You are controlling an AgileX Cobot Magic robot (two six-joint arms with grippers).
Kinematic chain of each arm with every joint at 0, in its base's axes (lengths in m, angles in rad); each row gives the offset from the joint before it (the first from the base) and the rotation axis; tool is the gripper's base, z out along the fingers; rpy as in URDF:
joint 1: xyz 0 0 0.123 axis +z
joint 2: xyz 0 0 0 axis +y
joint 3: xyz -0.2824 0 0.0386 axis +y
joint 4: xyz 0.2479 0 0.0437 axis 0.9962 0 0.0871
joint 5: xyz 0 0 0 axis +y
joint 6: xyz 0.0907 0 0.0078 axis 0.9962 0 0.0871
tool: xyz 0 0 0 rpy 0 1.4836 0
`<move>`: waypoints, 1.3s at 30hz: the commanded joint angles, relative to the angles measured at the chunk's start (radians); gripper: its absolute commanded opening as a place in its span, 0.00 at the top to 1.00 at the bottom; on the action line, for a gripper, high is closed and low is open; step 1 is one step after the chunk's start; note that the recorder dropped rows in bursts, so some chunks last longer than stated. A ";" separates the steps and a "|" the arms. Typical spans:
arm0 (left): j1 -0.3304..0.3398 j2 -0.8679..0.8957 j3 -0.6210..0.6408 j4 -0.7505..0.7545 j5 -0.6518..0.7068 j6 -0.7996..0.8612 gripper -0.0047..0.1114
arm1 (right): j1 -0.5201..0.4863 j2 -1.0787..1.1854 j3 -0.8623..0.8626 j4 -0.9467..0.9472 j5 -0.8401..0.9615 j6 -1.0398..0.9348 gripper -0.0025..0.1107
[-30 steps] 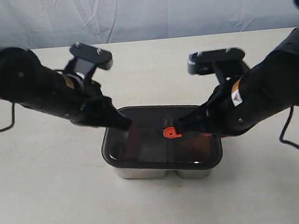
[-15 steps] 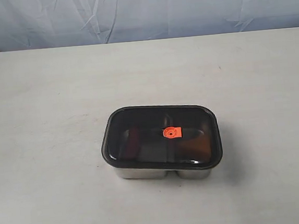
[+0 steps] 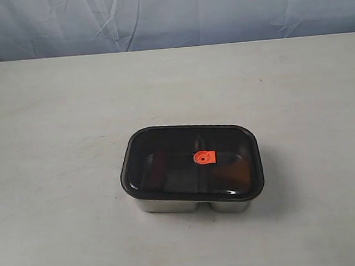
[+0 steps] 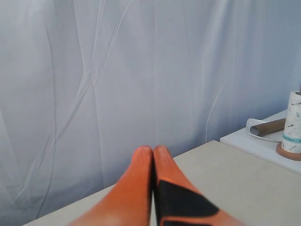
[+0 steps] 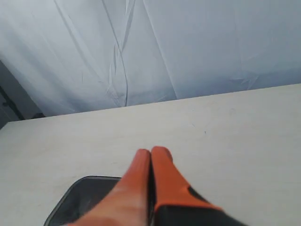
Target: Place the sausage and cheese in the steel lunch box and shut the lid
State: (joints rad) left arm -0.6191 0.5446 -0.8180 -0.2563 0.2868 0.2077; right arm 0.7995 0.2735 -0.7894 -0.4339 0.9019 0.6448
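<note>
The steel lunch box (image 3: 171, 204) stands at the table's middle with the dark smoky lid (image 3: 175, 180) seated flat on it, orange valve (image 3: 204, 158) at its centre. Through the lid a reddish shape, the sausage (image 3: 158, 167), shows faintly in one compartment. The cheese cannot be made out under the lid. Neither arm appears in the exterior view. My left gripper (image 4: 153, 150) is shut and empty, raised and facing the curtain. My right gripper (image 5: 150, 153) is shut and empty, above the table, with a corner of the lid (image 5: 80, 197) below it.
A white curtain (image 3: 167, 12) backs the table. In the left wrist view a side surface carries a paper-towel roll (image 4: 293, 125) and a cardboard tube (image 4: 269, 127).
Several seconds ago both grippers were down on the lid. Both arms have since pulled back out of the exterior view. The lid stays on the box, unmoved.
</note>
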 commanded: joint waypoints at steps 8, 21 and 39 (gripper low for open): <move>-0.001 -0.012 0.001 0.014 0.007 -0.005 0.96 | -0.414 -0.020 0.267 0.140 -0.440 -0.425 0.99; -0.001 -0.012 0.001 0.014 0.009 -0.003 0.96 | -0.850 -0.194 0.592 0.421 -0.551 -0.608 0.99; -0.001 -0.012 0.001 0.014 0.009 -0.001 0.96 | -0.857 -0.274 0.789 0.422 -0.556 -0.608 0.99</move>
State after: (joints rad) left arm -0.6191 0.5380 -0.8180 -0.2379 0.3042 0.2077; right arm -0.0515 0.0069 -0.0050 -0.0185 0.3585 0.0419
